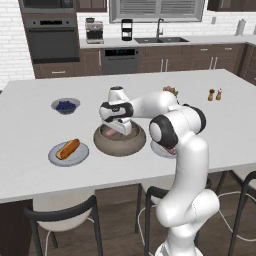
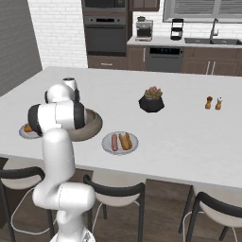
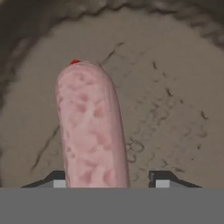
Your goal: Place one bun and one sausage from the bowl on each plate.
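I see the gripper inside the bowl, fingers partly open astride the sausage (grip contact: I cannot tell).

The white arm rises from the near side, bends at its dark elbow and reaches left and forward, its wrist turned straight down. The gripper hangs low, its jaws partly apart, one finger tip on each side of a gap.
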{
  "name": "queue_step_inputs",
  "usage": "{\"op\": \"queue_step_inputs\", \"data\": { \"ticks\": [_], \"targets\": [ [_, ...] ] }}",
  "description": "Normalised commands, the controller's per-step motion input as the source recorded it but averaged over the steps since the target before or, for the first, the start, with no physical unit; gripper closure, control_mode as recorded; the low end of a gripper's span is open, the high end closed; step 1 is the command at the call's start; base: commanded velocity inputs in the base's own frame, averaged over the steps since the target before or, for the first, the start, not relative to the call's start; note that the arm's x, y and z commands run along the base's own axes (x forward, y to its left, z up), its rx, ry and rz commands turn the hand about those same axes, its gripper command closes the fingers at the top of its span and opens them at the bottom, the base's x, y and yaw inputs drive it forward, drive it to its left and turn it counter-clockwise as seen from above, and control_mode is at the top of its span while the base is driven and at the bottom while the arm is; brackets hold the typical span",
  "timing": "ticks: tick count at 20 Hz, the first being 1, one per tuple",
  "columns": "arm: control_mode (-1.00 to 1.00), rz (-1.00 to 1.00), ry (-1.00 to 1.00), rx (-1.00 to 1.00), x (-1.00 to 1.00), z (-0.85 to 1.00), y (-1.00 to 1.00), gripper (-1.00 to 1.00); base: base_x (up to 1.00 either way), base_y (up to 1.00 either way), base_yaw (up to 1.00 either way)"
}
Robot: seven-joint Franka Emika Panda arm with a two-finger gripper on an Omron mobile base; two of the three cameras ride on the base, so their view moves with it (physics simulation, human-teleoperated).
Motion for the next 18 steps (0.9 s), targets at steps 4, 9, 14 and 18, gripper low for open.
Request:
{"op": "queue_step_inputs", "data": {
  "ticks": [4,9,14,18],
  "targets": [
    [-1.00,0.00,-0.05,0.00,0.00,0.00,0.00,1.00,0.00,0.00,0.00],
    [-1.00,0.00,-0.14,0.00,-0.02,0.01,0.00,1.00,0.00,0.00,0.00],
    [-1.00,0.03,-0.10,0.00,-0.42,0.56,0.00,1.00,0.00,0.00,0.00],
    [-1.00,0.09,0.01,0.06,-0.68,0.76,0.00,1.00,0.00,0.00,0.00]
  ]
}}
